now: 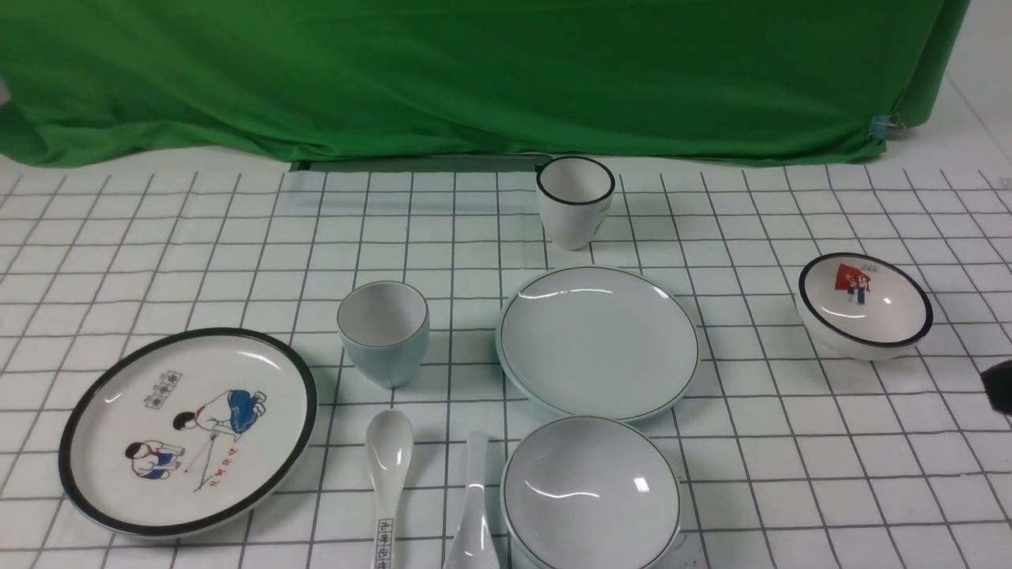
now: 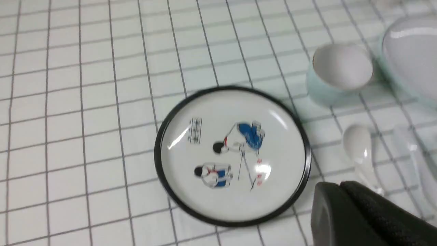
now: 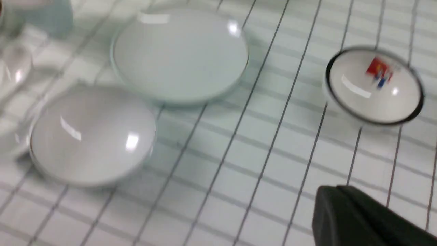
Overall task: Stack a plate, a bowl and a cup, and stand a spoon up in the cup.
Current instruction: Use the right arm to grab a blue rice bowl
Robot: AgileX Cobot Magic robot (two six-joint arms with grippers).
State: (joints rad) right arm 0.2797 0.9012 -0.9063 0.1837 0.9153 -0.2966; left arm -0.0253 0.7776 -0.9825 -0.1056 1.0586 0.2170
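Note:
In the front view the plain plate (image 1: 598,341) lies at the middle of the table. The plain bowl (image 1: 591,494) sits just in front of it, and the pale blue cup (image 1: 384,332) stands to its left. The plain white spoon (image 1: 474,510) lies left of the bowl. My left gripper (image 2: 339,184) is shut and empty, hovering by the cartoon plate's edge; the cup (image 2: 341,73) is beyond it. My right gripper (image 3: 336,187) is shut and empty over bare cloth, to the right of the bowl (image 3: 92,136) and plate (image 3: 181,51). Only its dark tip (image 1: 998,387) shows in the front view.
A black-rimmed cartoon plate (image 1: 188,431) lies front left. A spoon with black characters (image 1: 387,474) lies beside the plain one. A black-rimmed white cup (image 1: 575,201) stands at the back. A flag-picture bowl (image 1: 864,304) sits at the right. A green curtain (image 1: 474,71) hangs behind.

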